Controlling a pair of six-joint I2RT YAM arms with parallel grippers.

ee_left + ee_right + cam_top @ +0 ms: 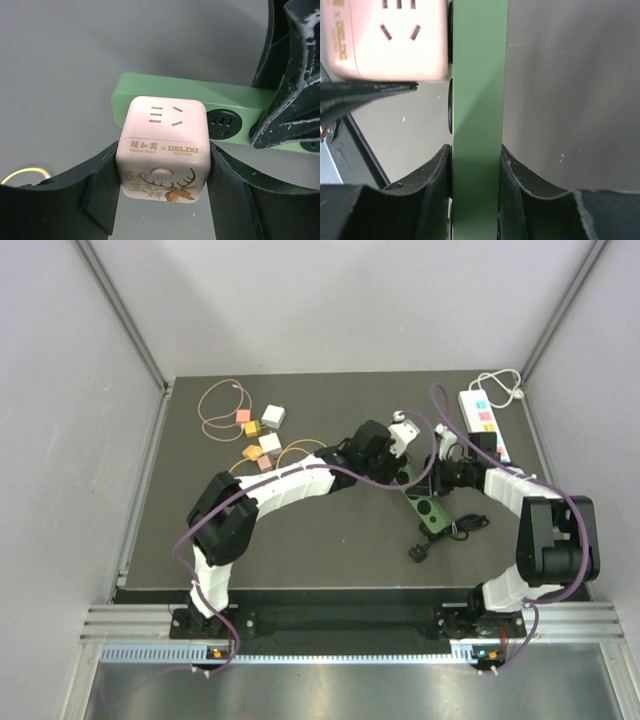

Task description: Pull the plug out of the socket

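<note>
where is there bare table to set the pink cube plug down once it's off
Bare table lies near-centre, between the left arm and the black cord; also back-centre, between the small cubes and white power strip. Crowded around the green strip and pink cube plug.

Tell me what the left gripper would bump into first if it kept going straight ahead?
The left gripper is shut on the pink plastic cube plug. Going straight on, it would probably meet the long green plastic socket strip just behind the cube first, though depth is hard to judge.
</note>
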